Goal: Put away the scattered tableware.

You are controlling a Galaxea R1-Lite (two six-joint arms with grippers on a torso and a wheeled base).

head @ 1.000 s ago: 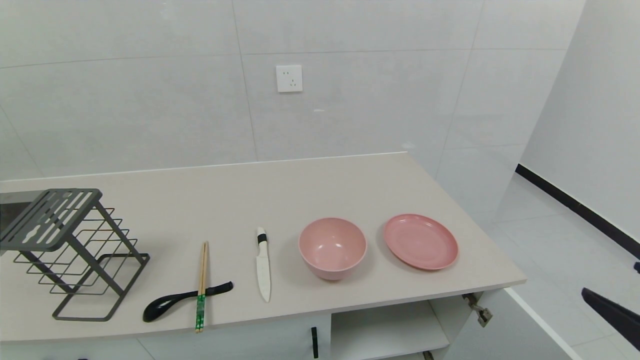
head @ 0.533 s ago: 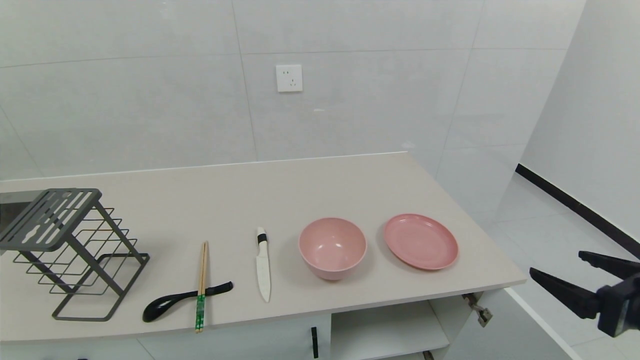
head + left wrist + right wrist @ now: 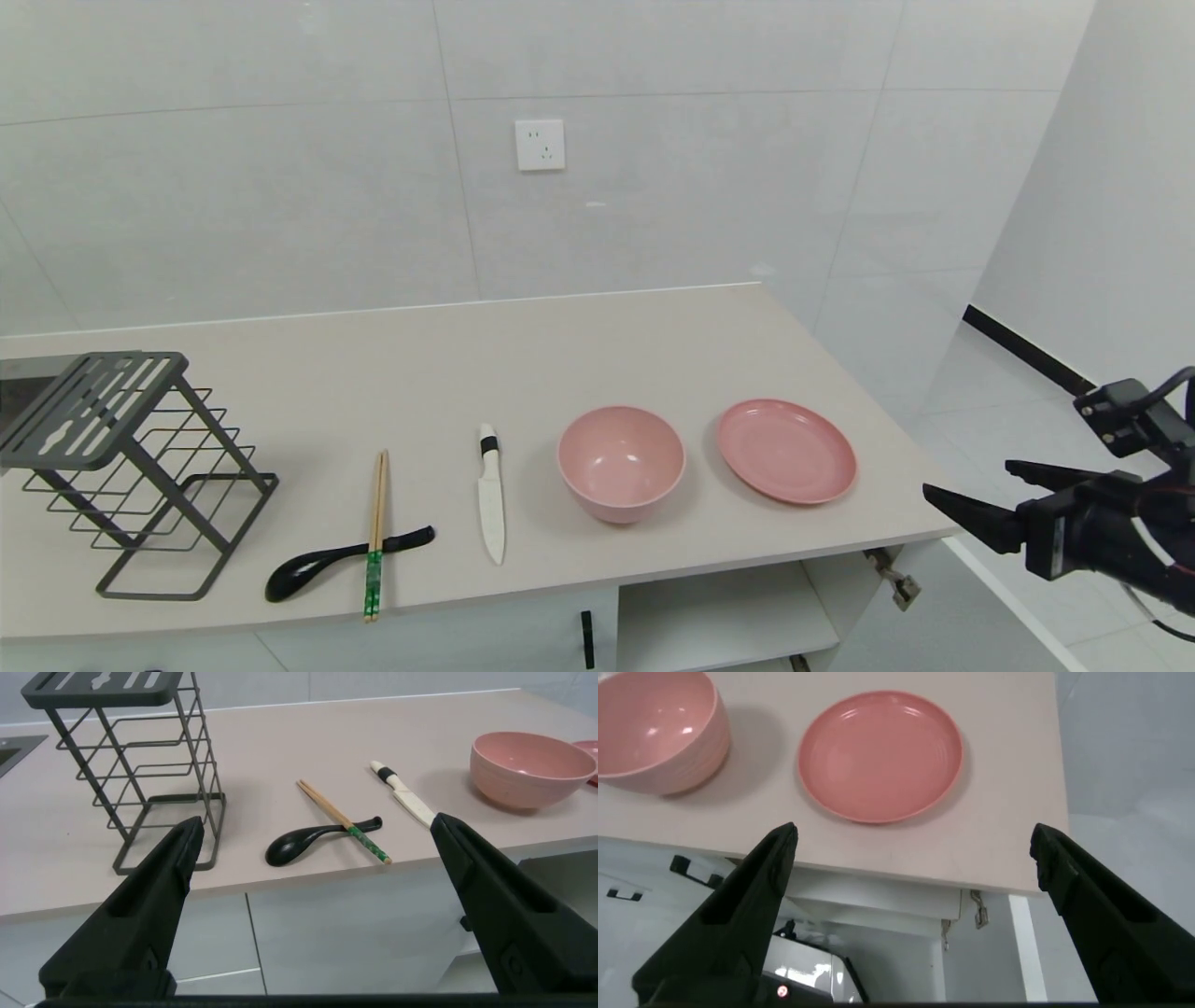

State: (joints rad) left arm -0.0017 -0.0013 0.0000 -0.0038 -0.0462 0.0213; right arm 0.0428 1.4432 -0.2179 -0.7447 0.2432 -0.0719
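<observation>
On the surface (image 3: 560, 355), along its near edge, things run left to right: rack (image 3: 131, 467), spoon (image 3: 317, 565), chopsticks (image 3: 376, 532), knife (image 3: 491, 504), bowl (image 3: 621, 462), plate (image 3: 786, 451). The chopsticks lie across the spoon's handle. The knife lies apart, tip toward the near edge. Bowl and plate sit just beside each other, not touching. My right end effector (image 3: 966, 478) hangs off the surface's right end, beyond the plate. A cabinet shelf (image 3: 719, 616) lies below bowl and plate.

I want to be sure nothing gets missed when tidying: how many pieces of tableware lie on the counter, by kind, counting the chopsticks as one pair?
Bowl: 1
Plate: 1
Knife: 1
Spoon: 1
Chopsticks, pair: 1
Total: 5
</observation>
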